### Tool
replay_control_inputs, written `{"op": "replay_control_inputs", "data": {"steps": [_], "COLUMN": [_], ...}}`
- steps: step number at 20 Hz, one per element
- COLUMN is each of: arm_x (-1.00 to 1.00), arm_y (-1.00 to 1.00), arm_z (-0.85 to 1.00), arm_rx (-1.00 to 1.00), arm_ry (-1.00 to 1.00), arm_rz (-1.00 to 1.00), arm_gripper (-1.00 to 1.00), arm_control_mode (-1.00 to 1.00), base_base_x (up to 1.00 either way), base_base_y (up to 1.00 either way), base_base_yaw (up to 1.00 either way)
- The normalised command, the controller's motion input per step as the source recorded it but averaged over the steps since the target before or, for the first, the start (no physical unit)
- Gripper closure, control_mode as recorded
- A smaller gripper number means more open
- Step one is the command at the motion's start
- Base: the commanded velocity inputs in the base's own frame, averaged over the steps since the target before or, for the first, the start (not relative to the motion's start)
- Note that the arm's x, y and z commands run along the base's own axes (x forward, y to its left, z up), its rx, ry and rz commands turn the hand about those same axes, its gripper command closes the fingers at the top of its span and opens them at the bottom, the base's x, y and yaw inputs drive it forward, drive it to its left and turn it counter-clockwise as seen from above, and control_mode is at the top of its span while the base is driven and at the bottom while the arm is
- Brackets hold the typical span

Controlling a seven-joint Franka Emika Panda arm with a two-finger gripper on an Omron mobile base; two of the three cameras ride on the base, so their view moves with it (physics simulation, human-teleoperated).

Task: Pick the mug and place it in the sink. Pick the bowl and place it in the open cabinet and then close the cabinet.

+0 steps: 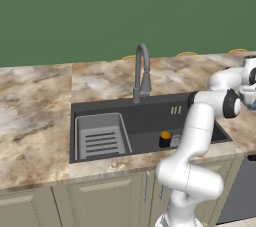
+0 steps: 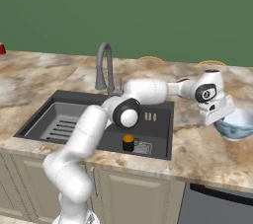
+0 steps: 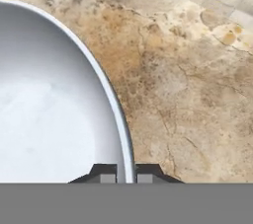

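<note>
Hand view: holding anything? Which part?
The hand is closed on the bowl at its rim, one finger inside, one outside. The bowl sits on the counter.

White arm (image 2: 89, 134) bent at elbow, forearm reaching out over the sink (image 2: 163, 119) toward the bowl (image 2: 236, 125). Claw (image 3: 126, 174) pointed down, fingers (image 3: 104, 173) pinched on the bowl's rim, one inside, one outside.

The brown-veined marble bench (image 2: 197, 149) carries the white, blue-patterned bowl (image 2: 236, 125) standing upright toward its right end, has the dark grey sink (image 1: 150, 116) sunk into its middle with a grey gooseneck faucet (image 1: 142, 71) rising behind the basin, and bears a small red thing (image 2: 2, 49) at the far left.
</note>
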Motion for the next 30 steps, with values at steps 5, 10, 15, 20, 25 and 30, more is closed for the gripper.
{"op": "replay_control_inputs", "data": {"steps": [5,10,15,20,25,30], "arm_x": [-1.0,-1.0,-1.0,-0.73,-0.38,-0.03], "arm_y": [0.77,0.93,0.42,0.32,0.42,0.33], "arm_z": [0.04,0.17,0.91,1.0,0.77,0.93], "arm_rx": [0.23,0.2,-0.07,-0.13,-0.05,-0.01], "arm_ry": [-0.03,-0.22,-0.44,-0.23,0.01,0.0], "arm_rz": [-0.01,-0.01,0.01,0.11,0.22,0.22], "arm_gripper": [1.0,1.0,1.0,1.0,1.0,1.0], "arm_control_mode": [-1.0,-1.0,-1.0,-1.0,-1.0,-1.0], "base_base_x": [0.0,0.0,0.0,0.0,0.0,0.0], "base_base_y": [0.0,0.0,0.0,0.0,0.0,0.0], "base_base_yaw": [0.0,0.0,0.0,0.0,0.0,0.0]}}
